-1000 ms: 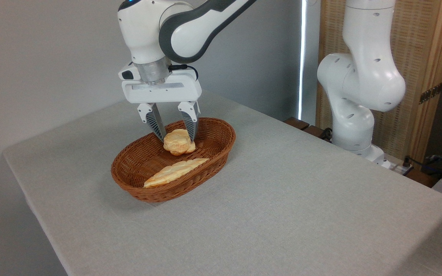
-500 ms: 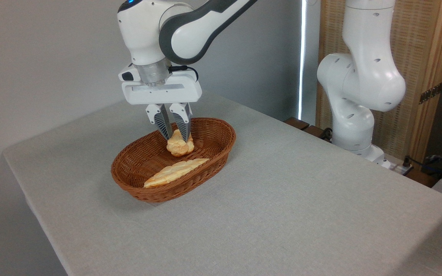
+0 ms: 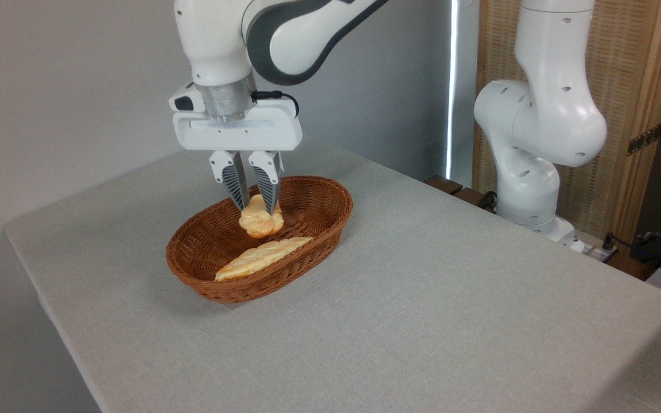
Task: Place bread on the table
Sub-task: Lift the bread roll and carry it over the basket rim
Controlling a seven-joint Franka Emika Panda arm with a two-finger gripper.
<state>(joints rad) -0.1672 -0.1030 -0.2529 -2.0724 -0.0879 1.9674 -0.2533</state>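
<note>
The bread point(image 3: 260, 222), a small round golden bun, hangs squeezed between my two fingers, just above the floor of the brown wicker basket point(image 3: 313, 189). My gripper point(image 3: 256, 205) points straight down and is shut on the bun's upper half. The bun's lower part bulges out below the fingertips. The table point(image 3: 422, 298) has a light grey fabric surface and carries the basket at its back left.
A long flat braided bread point(image 3: 264, 258) lies along the basket's near side. The arm's white base column point(image 3: 537, 132) stands off the table's right back edge. A wooden screen point(image 3: 634, 86) stands behind it.
The fingers closed on the bun, squeezing it narrower. The gripper then rose a little and shifted slightly left, lifting the bun off the basket floor.
</note>
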